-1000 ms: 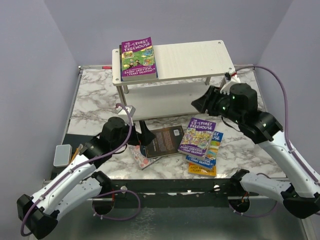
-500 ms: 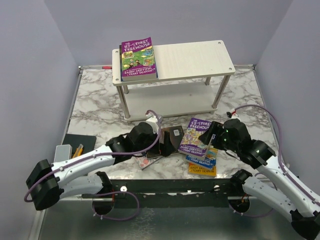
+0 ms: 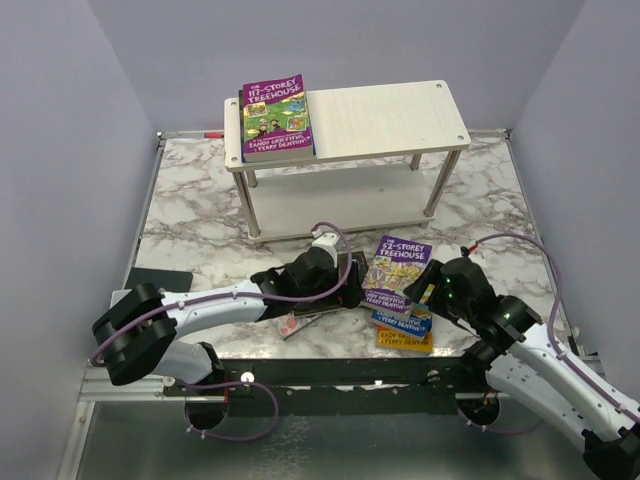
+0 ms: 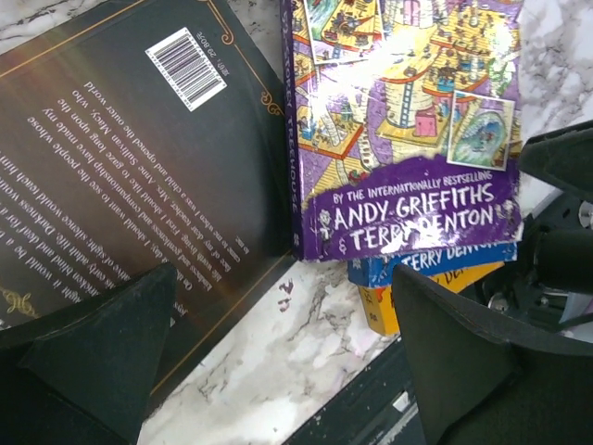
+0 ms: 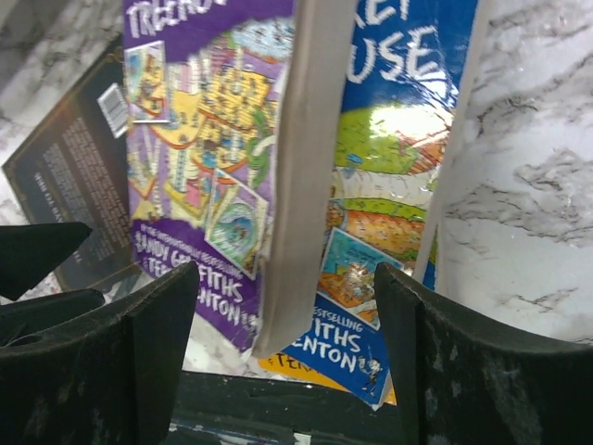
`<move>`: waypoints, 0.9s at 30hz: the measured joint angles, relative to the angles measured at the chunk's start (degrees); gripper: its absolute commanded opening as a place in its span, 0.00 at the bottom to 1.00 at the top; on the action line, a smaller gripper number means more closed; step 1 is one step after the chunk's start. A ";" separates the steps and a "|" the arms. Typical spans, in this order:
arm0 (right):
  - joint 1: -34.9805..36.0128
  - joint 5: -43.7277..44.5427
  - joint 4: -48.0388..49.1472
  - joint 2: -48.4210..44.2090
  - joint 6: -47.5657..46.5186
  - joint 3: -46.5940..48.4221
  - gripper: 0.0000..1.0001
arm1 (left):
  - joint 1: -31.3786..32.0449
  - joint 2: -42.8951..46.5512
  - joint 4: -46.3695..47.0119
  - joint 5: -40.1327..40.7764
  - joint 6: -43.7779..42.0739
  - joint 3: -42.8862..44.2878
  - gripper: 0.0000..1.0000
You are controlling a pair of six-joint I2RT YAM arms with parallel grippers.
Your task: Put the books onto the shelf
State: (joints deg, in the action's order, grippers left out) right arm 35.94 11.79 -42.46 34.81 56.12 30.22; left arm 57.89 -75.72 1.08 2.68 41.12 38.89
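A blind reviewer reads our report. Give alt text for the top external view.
The left pincer and right pincer hover low over loose paperbacks on a marble table. Behind stands a white two-tier shelf, two stacked books flat on top, the upper one purple.

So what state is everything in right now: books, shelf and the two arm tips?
Shelf, upright, two stacked books on its top tier.
Purple book on shelf, lying flat.
Table stack, three books piled, purple on top.
Dark book, flat, back cover up.
Left end effector, open, over the dark book's edge.
Right end effector, open, straddling the stack's top book edge.
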 measured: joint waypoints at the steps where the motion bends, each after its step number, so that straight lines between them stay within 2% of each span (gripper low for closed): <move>1: 0.00 0.11 0.28 0.00 0.50 -0.81 0.81 | 0.00 -1.16 0.83 0.04 0.09 0.00 0.99; 11: 0.00 0.11 9.62 3.10 4.07 -6.01 0.80 | -1.05 -8.31 8.33 -0.48 0.11 0.81 0.99; 18: 0.00 0.11 16.09 3.74 5.88 -8.55 0.74 | -2.49 -13.77 16.37 -3.91 0.46 1.95 0.99; 23: 0.00 -0.44 22.58 3.43 7.34 -11.54 0.71 | -2.56 -17.64 20.94 -6.49 0.94 2.67 0.95; 27: -0.02 -1.20 27.96 4.55 7.98 -13.33 0.68 | -2.54 -19.71 23.39 -8.20 1.38 3.02 0.87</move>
State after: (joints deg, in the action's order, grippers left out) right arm 35.92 10.59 -14.50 39.35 64.10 16.88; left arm 55.35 -95.44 24.47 -5.52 42.50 41.91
